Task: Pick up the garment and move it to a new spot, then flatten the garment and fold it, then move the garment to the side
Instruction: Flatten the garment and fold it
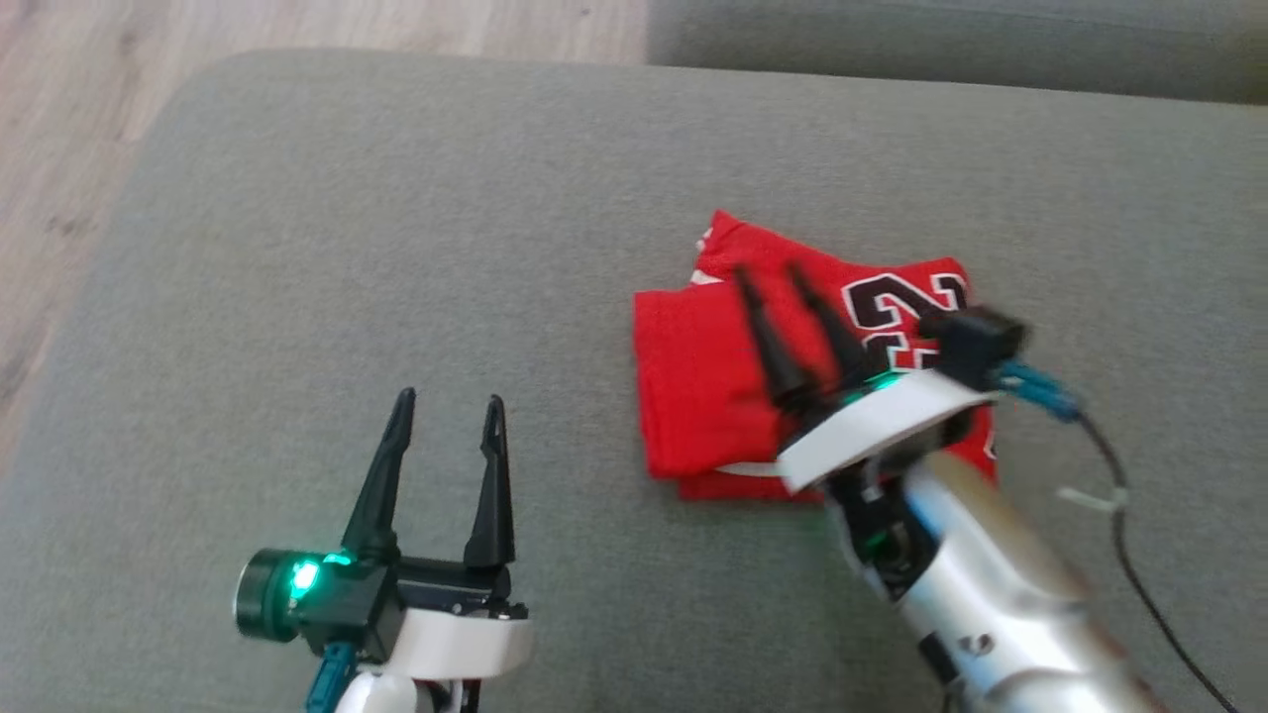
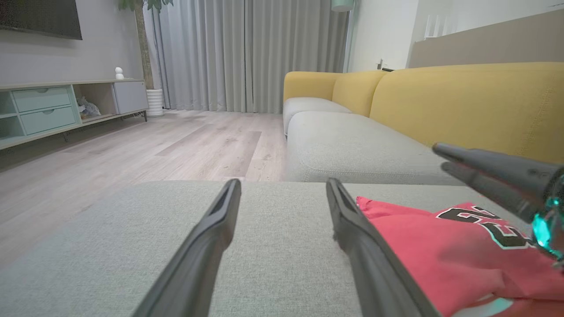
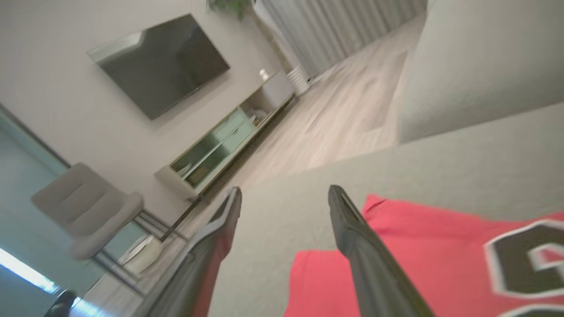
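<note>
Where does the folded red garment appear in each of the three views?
Head view: red garment right of centre, partly behind the right end effector.
Left wrist view: lower right corner.
Right wrist view: lower right, running off the bottom edge.
Shared landmark: the black number print on the garment.

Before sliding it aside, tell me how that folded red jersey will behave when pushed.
Likely floppy: the red jersey is thin cloth in loose layers, so an edge push may bunch or unfold it. Probably light. The textured grey cushion may drag it rather than let it glide.
</note>
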`<state>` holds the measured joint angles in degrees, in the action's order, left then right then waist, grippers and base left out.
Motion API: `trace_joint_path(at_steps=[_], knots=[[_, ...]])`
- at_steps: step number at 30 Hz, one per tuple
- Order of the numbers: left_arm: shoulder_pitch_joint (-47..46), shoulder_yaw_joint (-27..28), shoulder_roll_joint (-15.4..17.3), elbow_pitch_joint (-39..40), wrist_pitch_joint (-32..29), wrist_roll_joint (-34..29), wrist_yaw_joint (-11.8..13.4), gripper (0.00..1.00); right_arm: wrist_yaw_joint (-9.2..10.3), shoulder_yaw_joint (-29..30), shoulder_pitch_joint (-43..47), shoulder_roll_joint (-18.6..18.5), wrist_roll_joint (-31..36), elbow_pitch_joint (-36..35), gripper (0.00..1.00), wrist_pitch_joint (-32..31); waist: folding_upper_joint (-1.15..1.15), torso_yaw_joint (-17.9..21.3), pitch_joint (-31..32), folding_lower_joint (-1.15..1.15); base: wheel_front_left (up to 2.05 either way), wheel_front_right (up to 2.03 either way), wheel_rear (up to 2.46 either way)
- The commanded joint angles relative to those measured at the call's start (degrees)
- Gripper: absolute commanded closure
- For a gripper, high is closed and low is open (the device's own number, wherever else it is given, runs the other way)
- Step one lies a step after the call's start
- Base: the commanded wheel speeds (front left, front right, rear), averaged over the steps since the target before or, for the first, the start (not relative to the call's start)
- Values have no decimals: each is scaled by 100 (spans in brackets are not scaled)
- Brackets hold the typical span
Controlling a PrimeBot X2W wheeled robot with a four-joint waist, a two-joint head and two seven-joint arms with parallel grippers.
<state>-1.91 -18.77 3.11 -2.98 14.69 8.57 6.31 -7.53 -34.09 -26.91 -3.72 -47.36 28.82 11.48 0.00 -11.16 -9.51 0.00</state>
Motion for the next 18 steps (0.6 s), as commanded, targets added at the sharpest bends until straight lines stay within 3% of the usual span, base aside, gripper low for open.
trace_joint_path(at_steps=[1,5,7,10,18], knots=[[-67,206,-23,239,30,-39,51,0,4,144,-83,84,175,-118,0,144,0,129,81,0,0,0,0],[46,275,-23,329,30,-11,103,0,4,829,306,-202,898,-260,0,331,0,384,231,0,0,0,0],[136,297,-23,401,30,4,156,0,4,1481,836,-411,1464,-704,0,348,0,551,329,0,0,0,0],[202,371,-23,472,30,-14,225,0,4,1882,1421,-620,2226,-1132,0,350,0,676,392,0,0,0,0],[595,483,-23,360,30,-35,275,0,4,2419,2515,-526,3340,-1524,0,351,0,764,678,0,0,0,0]])
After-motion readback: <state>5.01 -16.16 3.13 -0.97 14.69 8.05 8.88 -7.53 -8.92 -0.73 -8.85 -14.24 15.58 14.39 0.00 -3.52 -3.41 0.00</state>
